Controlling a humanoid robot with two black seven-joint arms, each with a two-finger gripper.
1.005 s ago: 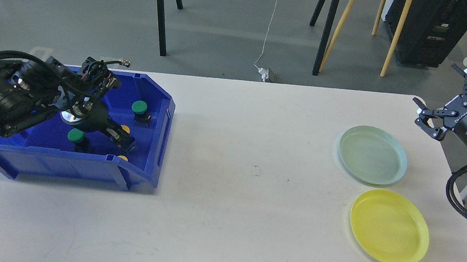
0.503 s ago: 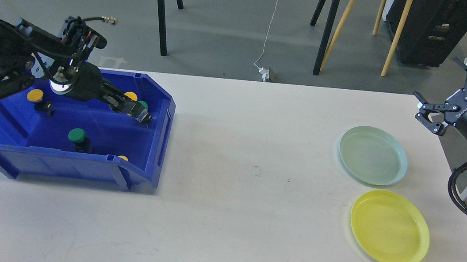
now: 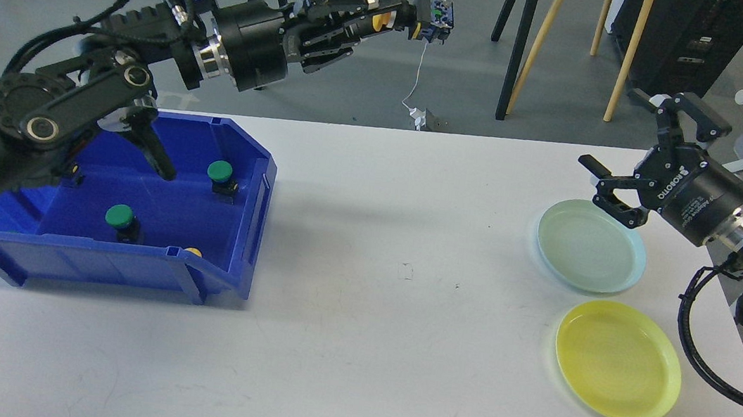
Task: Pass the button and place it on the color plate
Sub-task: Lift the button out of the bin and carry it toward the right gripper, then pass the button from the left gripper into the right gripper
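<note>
Now the left end effector [image 3: 405,18], high in the upper middle of the frame, is clamped on a yellow button [image 3: 382,20] whose dark base juts out beyond the fingers. It hangs well above the desk [image 3: 354,348], away from the blue bin [image 3: 239,220] at left where two green buttons [image 3: 220,172] lie. The right end effector [image 3: 620,175], fingers spread apart, moves in at right near the pale green plate [image 3: 590,249]. This looks like the handover step; next the right arm should meet the button, grip it, then carry it to the yellow plate [image 3: 618,363].

Left gripper [image 3: 395,16] apparently clamps yellow button [image 3: 381,20] aloft.
</note>
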